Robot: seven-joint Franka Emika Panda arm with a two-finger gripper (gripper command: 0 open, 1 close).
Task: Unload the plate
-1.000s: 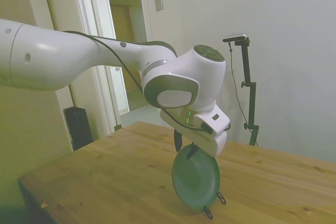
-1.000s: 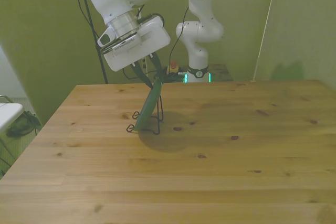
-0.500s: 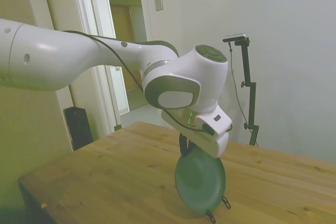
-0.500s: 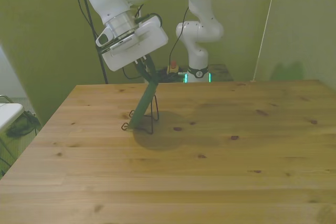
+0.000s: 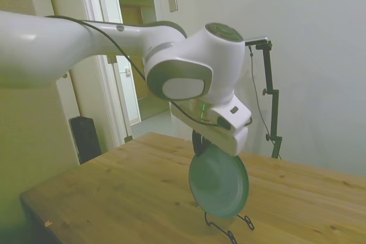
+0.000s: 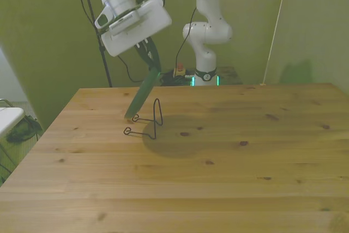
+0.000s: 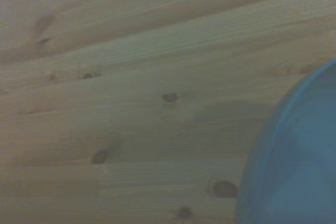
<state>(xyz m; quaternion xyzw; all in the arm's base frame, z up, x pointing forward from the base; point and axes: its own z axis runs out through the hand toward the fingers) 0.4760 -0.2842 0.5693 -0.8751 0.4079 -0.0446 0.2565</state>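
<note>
Hanging on edge from the gripper (image 6: 148,58), the plate (image 5: 219,180) is tilted, its lower rim just above the table (image 6: 229,156) and clear of the stand (image 6: 147,125), toward the front view's left of it. The fingers are clamped on the plate's top rim. To finish well, I judge it should carry the plate sideways away from the wire, then lower it slowly and lay it flat before letting go.
</note>
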